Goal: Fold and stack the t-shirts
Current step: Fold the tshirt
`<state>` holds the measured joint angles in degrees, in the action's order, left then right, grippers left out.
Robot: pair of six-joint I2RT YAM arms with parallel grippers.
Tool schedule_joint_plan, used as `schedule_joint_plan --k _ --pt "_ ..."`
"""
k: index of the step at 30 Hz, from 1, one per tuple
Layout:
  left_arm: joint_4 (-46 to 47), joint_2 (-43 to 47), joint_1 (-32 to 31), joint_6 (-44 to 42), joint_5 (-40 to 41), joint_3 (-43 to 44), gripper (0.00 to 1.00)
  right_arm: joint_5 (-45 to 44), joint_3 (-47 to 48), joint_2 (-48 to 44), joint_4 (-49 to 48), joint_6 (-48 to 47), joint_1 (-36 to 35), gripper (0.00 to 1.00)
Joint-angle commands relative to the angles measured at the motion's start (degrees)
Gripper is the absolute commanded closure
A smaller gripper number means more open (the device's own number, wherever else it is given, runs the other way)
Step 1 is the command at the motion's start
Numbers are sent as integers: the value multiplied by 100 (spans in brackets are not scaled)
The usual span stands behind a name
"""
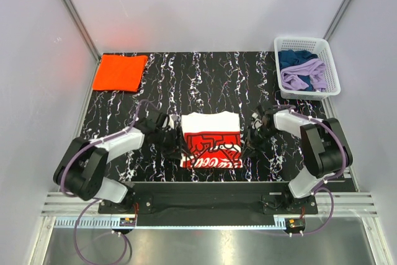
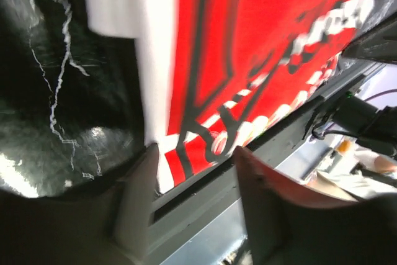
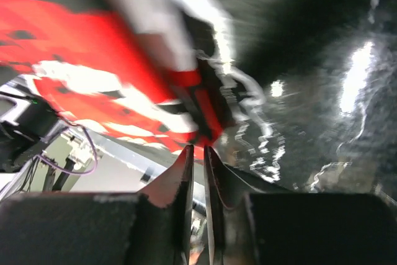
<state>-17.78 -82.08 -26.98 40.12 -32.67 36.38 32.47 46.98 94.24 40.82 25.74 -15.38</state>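
The white t-shirt (image 1: 211, 139) with the red graphic lies folded into a rectangle at the near middle of the table. It fills the left wrist view (image 2: 248, 48) and shows blurred in the right wrist view (image 3: 80, 60). The orange t-shirt (image 1: 120, 72) lies folded flat at the far left corner. My left gripper (image 1: 172, 139) is at the white shirt's left edge, open and empty (image 2: 195, 159). My right gripper (image 1: 250, 139) is at the shirt's right edge, its jaws almost together with nothing seen between them (image 3: 197, 150).
A white plastic basket (image 1: 329, 60) at the far right holds purple (image 1: 304, 76) and dark blue (image 1: 291, 58) cloths. The black marbled table (image 1: 205, 85) ends at a metal rail (image 1: 205, 206) just to the near side of both grippers. Grey walls enclose the sides and back.
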Motion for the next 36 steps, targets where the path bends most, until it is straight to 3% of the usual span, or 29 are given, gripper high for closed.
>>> schedule_joint_plan --k 1,5,8,11,14,18,22,24,28,31,32,36 --pt "-673 614 0 -601 270 675 37 -206 750 -493 365 -165 0 80" --pt "-876 1001 9 -690 191 915 37 180 1330 -485 393 -183 0 71" --pt "-132 897 26 -418 -326 687 41 461 1453 -135 7 -156 0 68" --pt "1464 484 44 153 -872 328 51 436 1568 454 -302 -261 8 69" --pt "1760 1 62 374 -873 212 54 374 1586 938 -521 -306 35 74" --pt "1463 -168 97 155 -566 27 55 -204 1709 1228 -382 -560 52 74" --pt "576 287 140 -477 -93 368 54 -399 2060 1159 74 -702 9 68" --pt "14 683 158 -645 119 597 51 -705 2428 1010 329 -807 -105 65" --pt "-805 1667 360 -1005 506 1212 34 -1181 3026 711 936 -737 -404 53" --pt "-1157 2019 799 -1076 236 1345 13 -1418 3326 509 1235 -500 -694 46" --pt "-1271 2090 930 -1085 95 1328 1 -1454 3431 465 1279 -317 -782 45" --pt "-1500 2529 1433 -1251 74 1100 1 -1674 3686 464 1262 176 -1379 36"
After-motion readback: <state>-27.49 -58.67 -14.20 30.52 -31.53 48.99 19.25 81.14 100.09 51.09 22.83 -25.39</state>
